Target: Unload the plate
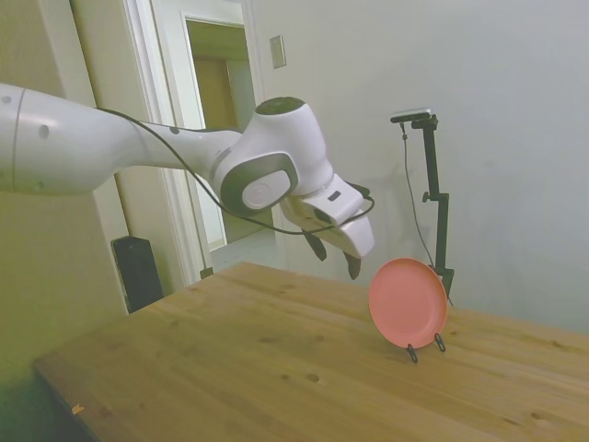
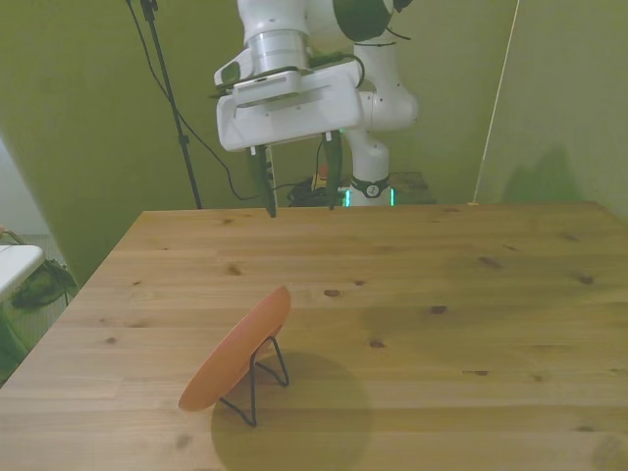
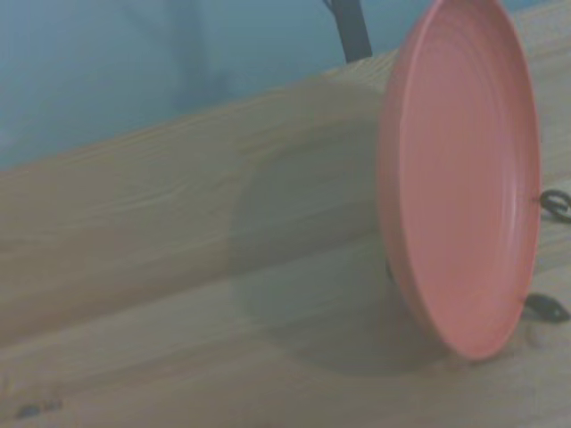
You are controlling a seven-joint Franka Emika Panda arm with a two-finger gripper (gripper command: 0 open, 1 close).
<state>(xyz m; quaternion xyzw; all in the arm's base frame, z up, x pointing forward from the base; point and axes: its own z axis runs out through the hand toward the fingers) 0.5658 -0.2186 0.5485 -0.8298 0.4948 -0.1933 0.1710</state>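
a: plate [image 2: 240, 346] first, since it sits nearest the front camera. where exactly?

b: it stands on edge, leaning back in a thin black wire stand [image 2: 259, 376], close to the tabletop [image 2: 471, 324] edge nearest that camera and toward the front view's left. its lower rim sits in the hooked feet of the stand.

a: and from the side?

b: the side view shows the plate [image 1: 408, 302] as a salmon-pink disc, tilted, with two small black hooks of the stand [image 1: 425, 348] showing under its rim. the wood around it is bare.

a: does the wrist camera catch it?

b: yes, the plate [image 3: 464, 178] fills one side of that picture, its hollow face and raised rim plain to see, with bits of the stand [image 3: 546, 308] at its rim and its shadow on the planks.

a: farther back, the gripper?

b: the gripper [image 2: 299, 186] hangs in the air above the far half of the tabletop, well apart from the plate. its two dark fingers point down with a clear gap between them and nothing held. in the side view the gripper [image 1: 334, 257] sits higher than the plate's top rim, to one side of it and not touching it.

a: behind that?

b: the white arm [image 1: 138, 147], then the wall.
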